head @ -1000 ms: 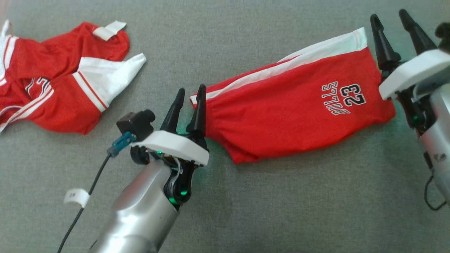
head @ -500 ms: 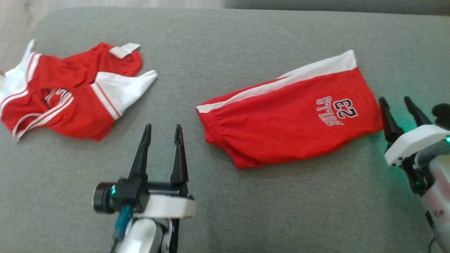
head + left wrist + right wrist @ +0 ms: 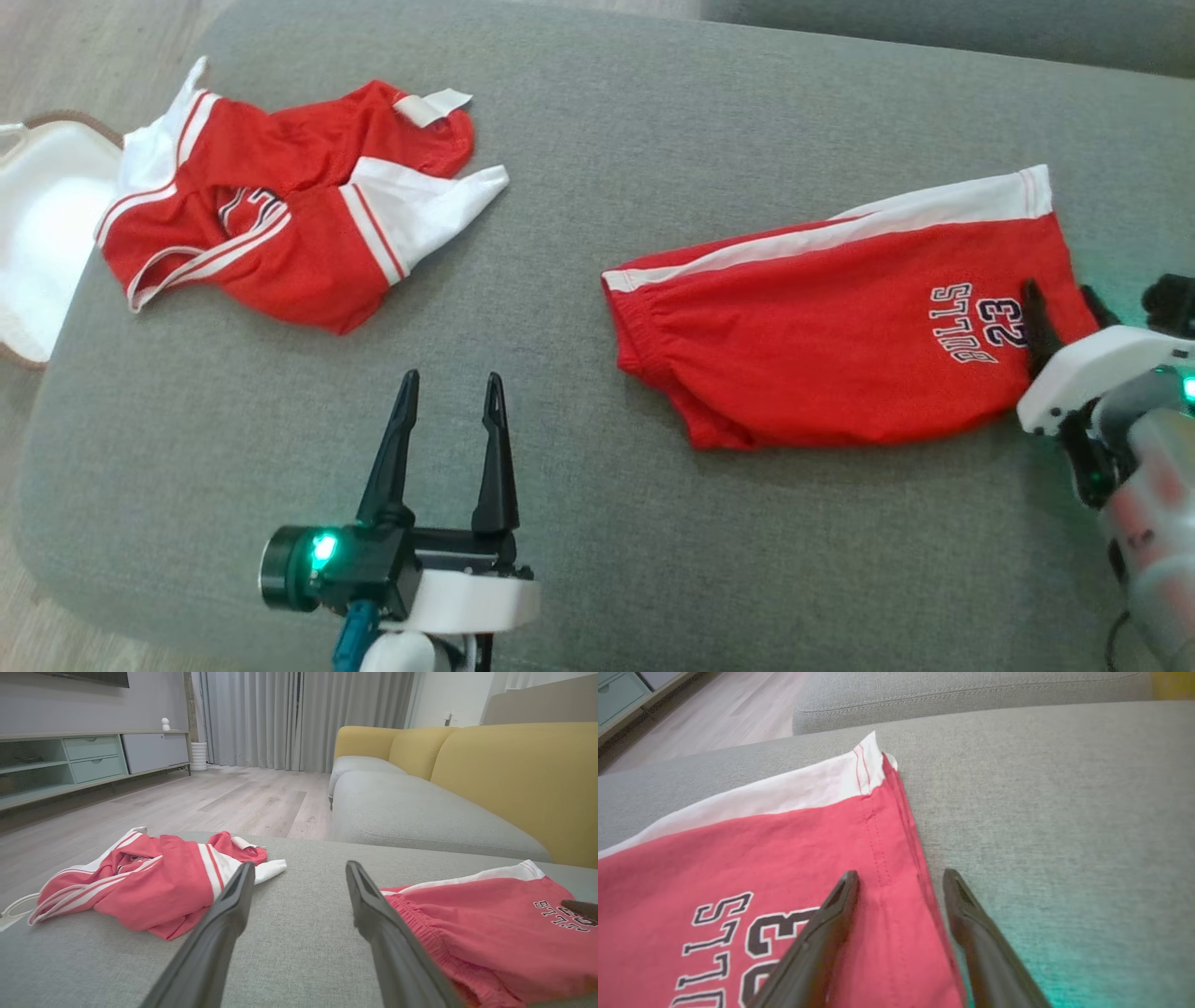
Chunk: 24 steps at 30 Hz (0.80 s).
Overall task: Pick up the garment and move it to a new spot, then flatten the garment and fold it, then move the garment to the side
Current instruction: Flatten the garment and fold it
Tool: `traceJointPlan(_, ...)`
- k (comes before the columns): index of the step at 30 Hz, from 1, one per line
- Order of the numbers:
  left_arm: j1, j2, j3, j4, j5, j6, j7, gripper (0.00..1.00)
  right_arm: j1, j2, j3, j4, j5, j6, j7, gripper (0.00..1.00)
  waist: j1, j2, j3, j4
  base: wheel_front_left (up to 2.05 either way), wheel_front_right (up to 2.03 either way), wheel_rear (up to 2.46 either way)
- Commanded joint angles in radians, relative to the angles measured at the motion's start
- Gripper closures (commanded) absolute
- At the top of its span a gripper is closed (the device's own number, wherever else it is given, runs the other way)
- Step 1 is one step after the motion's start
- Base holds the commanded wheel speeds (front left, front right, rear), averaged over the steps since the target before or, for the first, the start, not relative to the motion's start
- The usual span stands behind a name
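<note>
A living room seen low across a grey fabric cushion (image 3: 299, 952), which spans the foreground at six o'clock. Pale wood-plank floor (image 3: 233, 798) stretches beyond it. At ten o'clock, a low mint-green cabinet (image 3: 88, 760) with drawers stands against a grey wall (image 3: 70, 704). Full-length grey curtains (image 3: 299, 718) hang at twelve o'clock. At two o'clock sits a sofa (image 3: 448, 793) with mustard-yellow backrests (image 3: 514, 774) and grey seat cushions (image 3: 411, 816). The light is soft and even.

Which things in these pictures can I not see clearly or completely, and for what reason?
- Head view: the white object at the left edge is cut off, so what it is cannot be told.
- Head view: the jersey hides its print in its own folds.
- Right wrist view: the print on the shorts is cut by the bottom edge and partly covered by the right gripper. Contact with the cloth is unclear.
</note>
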Motion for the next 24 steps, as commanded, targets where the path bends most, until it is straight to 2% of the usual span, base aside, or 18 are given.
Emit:
traceJointPlan(1,-0.018,0.002,0.021,-0.032,-0.007,0.009,-0.006,0.00,-0.013,0.004,0.017,-0.003,-0.001,-0.001,0.008,1.00,0.0000,0.0000,0.000,0.004,0.00,0.00,0.00)
traceJointPlan(5,-0.017,0.002,0.024,-0.021,-0.005,0.013,-0.006,0.00,-0.020,0.019,0.020,0.015,0.012,-0.001,0.002,1.00,0.0000,0.0000,-0.011,-0.012,0.00,0.00,0.00)
traceJointPlan(10,-0.012,0.002,0.029,-0.004,0.002,0.005,-0.006,0.00,-0.036,0.013,0.016,0.037,0.014,-0.001,-0.038,1.00,0.0000,0.0000,-0.036,-0.071,0.00,0.00,0.00)
traceJointPlan(18,-0.008,0.002,0.037,0.014,0.012,-0.013,-0.006,0.00,-0.042,-0.039,-0.003,0.086,0.010,-0.001,-0.066,1.00,0.0000,0.0000,-0.061,-0.202,0.00,0.00,0.00)
traceJointPlan(24,-0.024,0.002,0.034,0.032,0.013,-0.026,-0.006,0.00,-0.042,-0.080,-0.004,0.084,-0.003,-0.001,-0.100,1.00,0.0000,0.0000,-0.067,-0.250,0.00,0.00,0.00)
